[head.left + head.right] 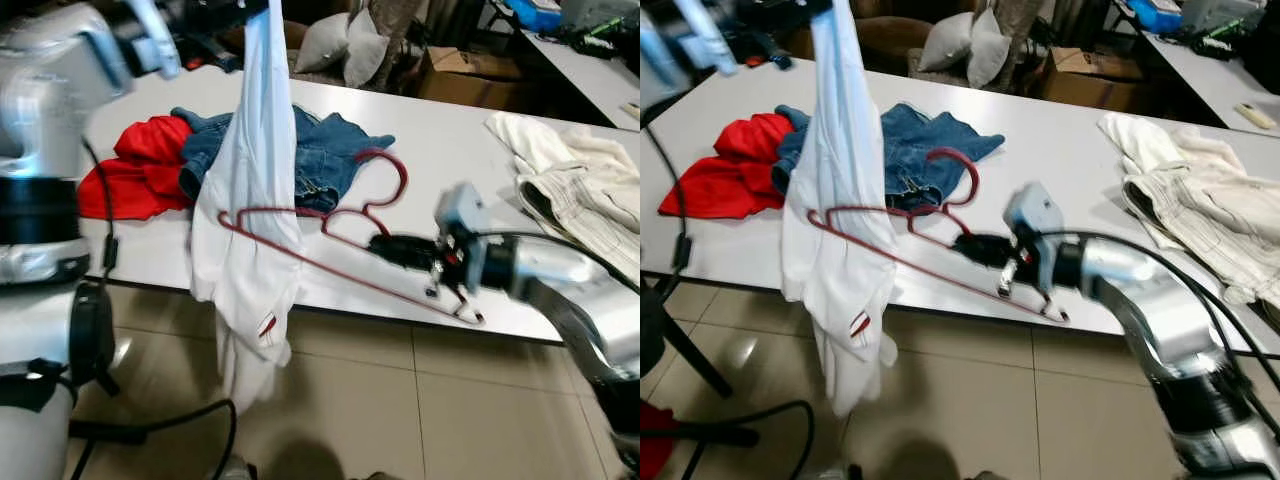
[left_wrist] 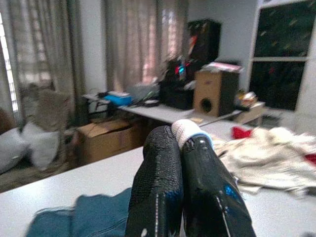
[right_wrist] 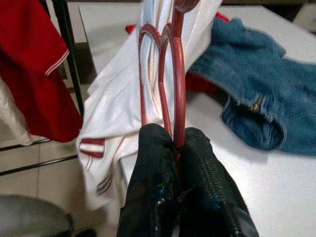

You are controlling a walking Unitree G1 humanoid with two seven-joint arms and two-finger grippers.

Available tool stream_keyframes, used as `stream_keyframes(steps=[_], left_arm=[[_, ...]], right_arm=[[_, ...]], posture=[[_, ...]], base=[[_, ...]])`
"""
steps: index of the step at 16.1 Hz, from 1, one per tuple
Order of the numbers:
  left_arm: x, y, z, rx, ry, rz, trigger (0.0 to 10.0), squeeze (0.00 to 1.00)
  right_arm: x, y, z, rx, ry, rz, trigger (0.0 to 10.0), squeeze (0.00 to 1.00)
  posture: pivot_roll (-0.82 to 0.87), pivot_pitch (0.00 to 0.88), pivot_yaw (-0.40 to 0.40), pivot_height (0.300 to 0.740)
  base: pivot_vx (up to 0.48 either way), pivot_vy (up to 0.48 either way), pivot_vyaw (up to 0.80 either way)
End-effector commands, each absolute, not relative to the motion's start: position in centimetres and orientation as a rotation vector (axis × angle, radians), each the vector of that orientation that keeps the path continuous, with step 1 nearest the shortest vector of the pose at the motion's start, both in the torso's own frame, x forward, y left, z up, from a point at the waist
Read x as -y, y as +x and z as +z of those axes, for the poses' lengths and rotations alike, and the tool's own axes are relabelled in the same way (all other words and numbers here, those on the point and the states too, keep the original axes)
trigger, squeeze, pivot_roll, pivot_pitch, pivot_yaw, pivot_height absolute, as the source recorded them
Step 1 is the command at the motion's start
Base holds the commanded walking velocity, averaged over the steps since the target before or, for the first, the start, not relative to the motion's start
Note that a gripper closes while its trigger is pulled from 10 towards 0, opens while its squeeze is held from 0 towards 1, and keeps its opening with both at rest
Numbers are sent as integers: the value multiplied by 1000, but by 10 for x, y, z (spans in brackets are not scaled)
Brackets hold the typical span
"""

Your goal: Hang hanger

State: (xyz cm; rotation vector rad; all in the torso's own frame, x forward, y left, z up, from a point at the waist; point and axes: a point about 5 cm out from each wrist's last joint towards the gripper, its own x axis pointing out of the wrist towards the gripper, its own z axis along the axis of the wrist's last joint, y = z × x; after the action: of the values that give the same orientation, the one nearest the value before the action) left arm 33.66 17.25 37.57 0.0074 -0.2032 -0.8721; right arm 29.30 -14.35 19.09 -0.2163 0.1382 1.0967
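The left hand (image 2: 180,143), raised above the worktop (image 1: 440,140), is pinching the white shirt (image 1: 250,200), which is hanging past the worktop's front edge. The right hand (image 3: 175,143) is clamping the red hanger (image 1: 940,215), which is partly in front of the shirt, beside the jeans (image 1: 320,150).

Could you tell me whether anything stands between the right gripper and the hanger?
No: the right gripper is already shut on the red hanger, whose far end is in front of the white garment that the left gripper holds up.
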Motion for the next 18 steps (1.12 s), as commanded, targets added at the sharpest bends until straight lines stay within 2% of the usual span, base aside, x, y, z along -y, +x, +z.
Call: stream_keyframes(steps=[1, 4, 5, 7, 8, 9, 10, 11, 13, 14, 15, 17, 18], left_arm=[[-167, 324, 387, 243, -3, -934, 10000, 0], [-169, 308, 395, 274, -21, -970, 10000, 0], [-170, 307, 398, 289, -31, -970, 10000, 0], [-173, 302, 413, 361, -90, -972, 10000, 0], [-175, 300, 421, 405, -122, -973, 10000, 0], [-177, 300, 426, 428, -136, -960, 10000, 0], [-178, 301, 424, 429, -136, -951, 10000, 0], [-176, 305, 417, 402, -121, -929, 10000, 0], [-165, 321, 390, 326, -78, -869, 10000, 0], [-162, 324, 384, 311, -77, -854, 10000, 0], [-154, 346, 358, 223, -94, -762, 10000, 0], [-147, 361, 335, 158, -111, -696, 10000, 0], [-140, 381, 301, 85, -102, -565, 10000, 0]], right_arm=[[146, 302, 195, -115, -255, 1063, 10000, 0], [151, 347, 246, 88, -326, 902, 10000, 0], [153, 354, 257, 126, -326, 867, 10000, 0], [175, 378, 328, 391, -316, 569, 10000, 0], [193, 381, 369, 535, -242, 407, 10000, 0], [202, 377, 395, 633, -275, 342, 10000, 0], [202, 376, 402, 665, -354, 332, 10000, 0], [197, 381, 387, 602, -384, 386, 10000, 0], [186, 393, 329, 437, -470, 491, 10000, 0], [185, 394, 318, 406, -487, 505, 10000, 0], [183, 395, 272, 281, -488, 569, 10000, 0], [183, 391, 238, 189, -471, 618, 10000, 0], [185, 377, 200, 93, -451, 693, 10000, 0]], posture=[[52, 3, -115, 740], [59, 7, -115, 740], [59, 7, -115, 740], [61, 7, -115, 740], [61, 6, -113, 740], [58, 5, -109, 740], [55, 5, -108, 740], [48, 4, -106, 740], [36, 9, -101, 740], [36, 9, -101, 740], [24, 17, -91, 740], [24, 17, -91, 740], [17, 22, -82, 740]], base=[[0, 0, 0], [0, 0, 0], [0, 0, 0], [0, 0, 0], [0, 0, 0], [0, 0, 0], [0, 0, 0], [0, 0, 0], [0, 0, 0], [0, 0, 0], [0, 0, 0], [0, 0, 0], [0, 0, 0]])
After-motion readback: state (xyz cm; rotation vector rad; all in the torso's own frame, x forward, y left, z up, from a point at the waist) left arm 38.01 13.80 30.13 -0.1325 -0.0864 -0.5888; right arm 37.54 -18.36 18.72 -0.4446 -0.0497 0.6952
